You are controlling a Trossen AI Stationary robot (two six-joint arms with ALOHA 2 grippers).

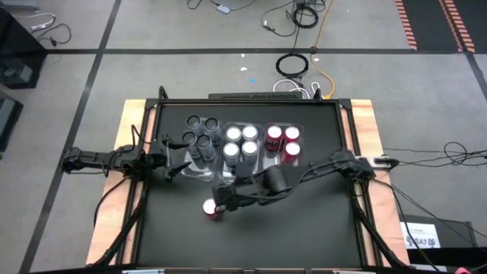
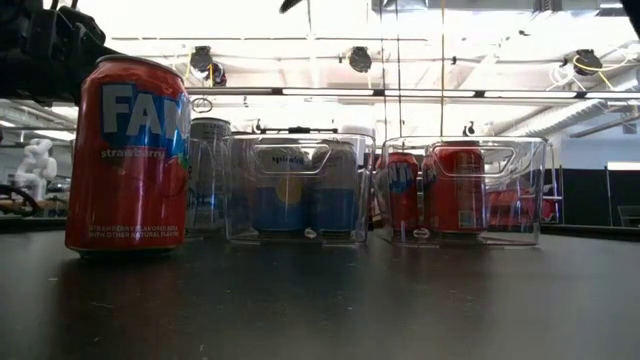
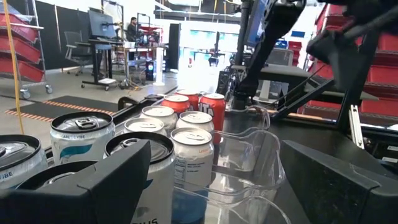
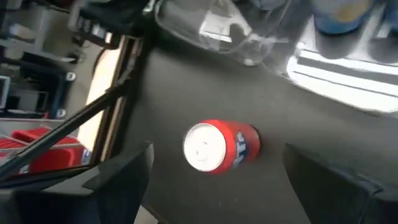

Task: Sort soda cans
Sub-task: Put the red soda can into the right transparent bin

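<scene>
One red soda can [image 1: 212, 208] stands upright on the black table, near the front and left of centre; the low view shows this can [image 2: 128, 155] close up. My right gripper [image 1: 221, 199] hovers over it, open and slanting down, and the can [image 4: 221, 146] shows between and beyond its fingers, untouched. At the back, three clear bins hold the other cans: dark grey ones [image 1: 201, 133] on the left, blue-silver ones [image 1: 241, 143] in the middle, red ones [image 1: 283, 141] on the right. My left gripper [image 1: 176, 164] waits open and level beside the left bin.
The clear bins [image 2: 295, 190] [image 2: 465, 190] stand in a row across the far half of the table. A clear bin wall [image 3: 249, 162] lies right before my left gripper. My right arm [image 1: 304, 173] reaches across the table's middle. Bare tabletop [image 1: 304, 228] lies at the near right.
</scene>
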